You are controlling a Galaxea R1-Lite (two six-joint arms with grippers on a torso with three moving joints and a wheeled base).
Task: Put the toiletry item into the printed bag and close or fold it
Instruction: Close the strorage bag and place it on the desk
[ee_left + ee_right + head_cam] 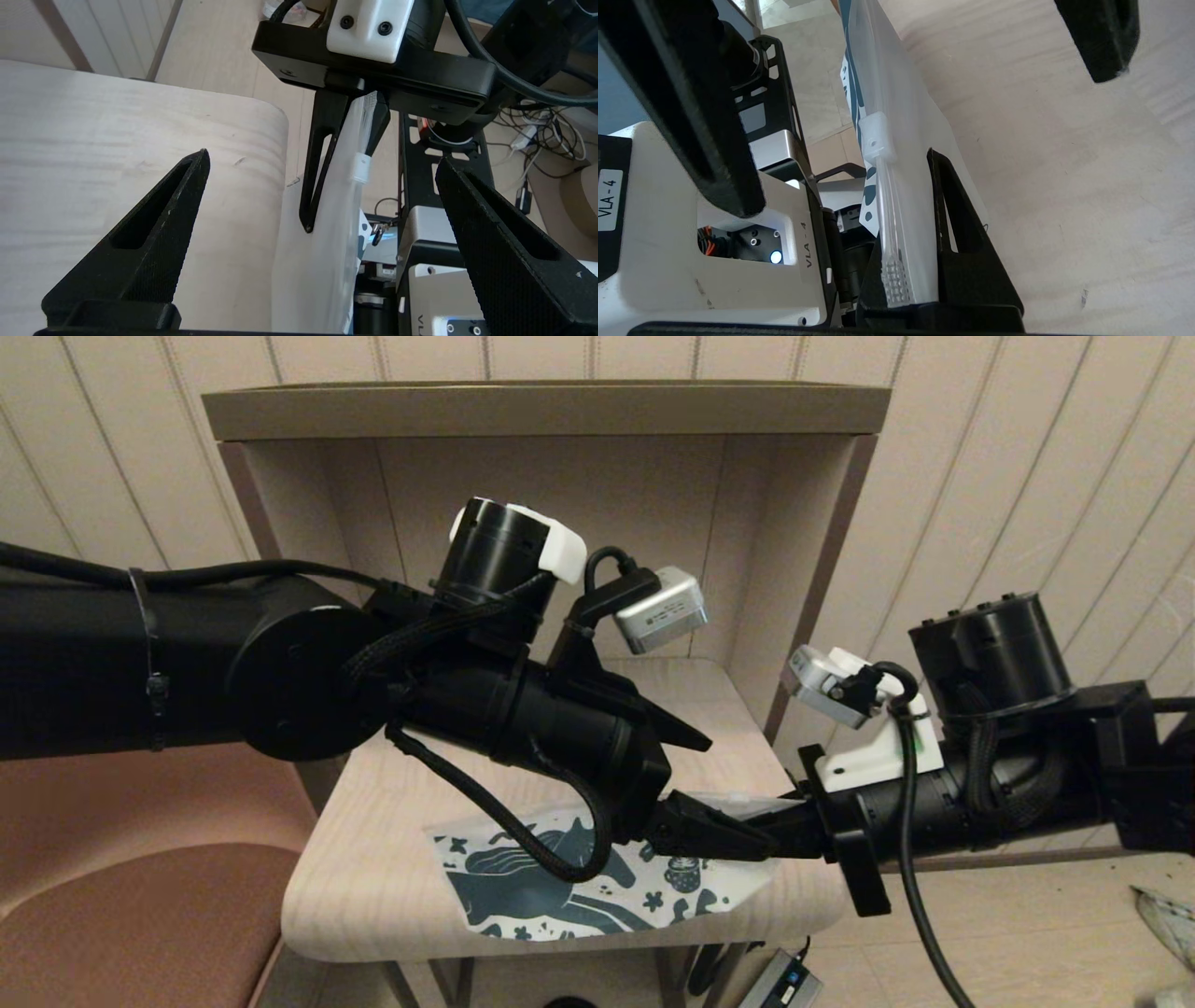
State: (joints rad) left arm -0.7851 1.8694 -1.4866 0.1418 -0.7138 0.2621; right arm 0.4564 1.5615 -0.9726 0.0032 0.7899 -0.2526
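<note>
The printed bag lies on the light wooden tabletop, its teal horse print facing up. Its right edge is lifted. My right gripper comes in from the right and is shut on that zip edge. A clear zip slider sits on the track just past its fingertips. My left gripper is open, and its two fingers straddle the right gripper and the raised bag edge without touching them. The toiletry item is out of view.
The tabletop sits in a wooden alcove with side walls and a top shelf. A brown seat lies to the left. A power adapter and cables lie on the floor below the front right edge.
</note>
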